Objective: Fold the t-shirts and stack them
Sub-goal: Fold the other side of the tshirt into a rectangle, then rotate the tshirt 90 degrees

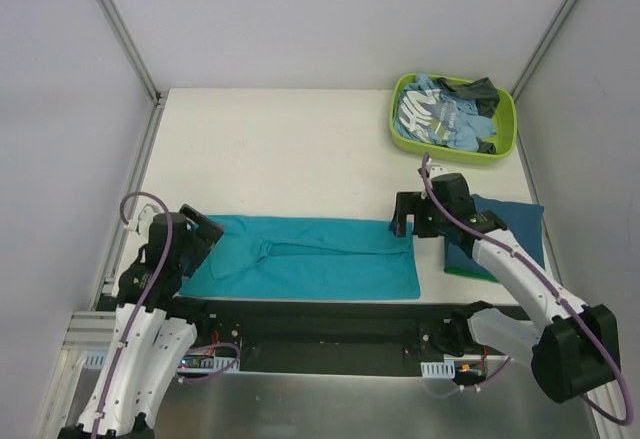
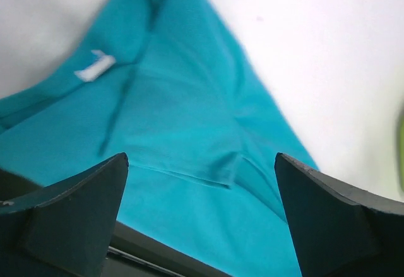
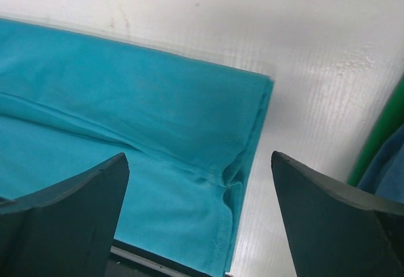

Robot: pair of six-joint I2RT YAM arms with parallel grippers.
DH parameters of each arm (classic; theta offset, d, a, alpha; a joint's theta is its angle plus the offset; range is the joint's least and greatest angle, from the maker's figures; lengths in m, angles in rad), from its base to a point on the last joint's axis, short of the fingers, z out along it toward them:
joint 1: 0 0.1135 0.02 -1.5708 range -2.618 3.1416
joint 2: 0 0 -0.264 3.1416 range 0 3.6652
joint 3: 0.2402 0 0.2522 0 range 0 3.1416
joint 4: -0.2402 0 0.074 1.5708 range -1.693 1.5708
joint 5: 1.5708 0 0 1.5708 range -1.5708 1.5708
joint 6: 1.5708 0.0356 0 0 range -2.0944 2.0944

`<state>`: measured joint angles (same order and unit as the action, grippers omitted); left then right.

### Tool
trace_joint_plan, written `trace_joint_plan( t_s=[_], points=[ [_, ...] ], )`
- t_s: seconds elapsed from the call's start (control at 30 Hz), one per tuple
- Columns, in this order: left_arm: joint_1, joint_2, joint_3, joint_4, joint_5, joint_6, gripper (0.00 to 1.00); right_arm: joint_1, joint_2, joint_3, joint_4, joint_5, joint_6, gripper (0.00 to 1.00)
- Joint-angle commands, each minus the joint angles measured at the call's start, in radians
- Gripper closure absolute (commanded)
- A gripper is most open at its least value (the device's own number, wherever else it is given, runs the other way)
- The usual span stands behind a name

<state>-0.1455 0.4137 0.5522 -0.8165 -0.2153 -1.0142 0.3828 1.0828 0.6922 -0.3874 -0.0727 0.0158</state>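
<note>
- Teal t-shirt (image 1: 310, 257) lies long-folded on the counter (image 1: 280, 149), nearside and left of the lime-green tub (image 1: 403, 131);
- left tool (image 2: 202, 217) and right tool (image 3: 199, 217) gape apart over its ends, holding nothing;
- next, seemingly: pinch an end; fold crosswise.

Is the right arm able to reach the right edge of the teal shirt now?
Probably yes: the right gripper hangs open right above that edge of the teal shirt, with nothing between them.

Teal t-shirt (image 1: 310, 259) flat on table (image 1: 280, 149), near edge
</note>
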Motion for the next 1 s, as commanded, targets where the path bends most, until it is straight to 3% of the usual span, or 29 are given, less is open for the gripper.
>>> trace_joint_plan(
  t_s=[0.0,0.1,0.4,0.6,0.67,0.83,0.97],
  points=[
    [-0.009,0.146,0.043,0.190,0.279,0.111,0.01,0.001,-0.038,0.033,0.039,-0.180,0.030,0.04],
    [-0.011,0.314,0.028,0.290,0.370,0.121,0.01,0.019,0.018,0.026,0.126,-0.292,0.064,0.04],
    [-0.011,0.684,0.015,0.468,0.272,0.109,0.01,0.074,0.310,0.082,0.173,-0.309,0.081,0.04],
    [-0.009,1.002,0.130,0.530,0.246,0.045,0.01,0.080,0.335,0.033,0.165,-0.322,0.076,0.04],
    [-0.009,1.129,0.220,0.531,0.255,0.051,0.01,0.082,0.321,0.010,0.151,-0.325,0.075,0.04],
    [0.000,1.460,0.620,0.501,0.301,0.068,0.01,0.109,0.260,-0.071,0.169,-0.363,0.102,0.04],
    [-0.012,1.752,1.014,0.461,0.497,0.082,0.01,0.237,0.213,-0.114,0.191,-0.380,0.142,0.04]
  ],
)
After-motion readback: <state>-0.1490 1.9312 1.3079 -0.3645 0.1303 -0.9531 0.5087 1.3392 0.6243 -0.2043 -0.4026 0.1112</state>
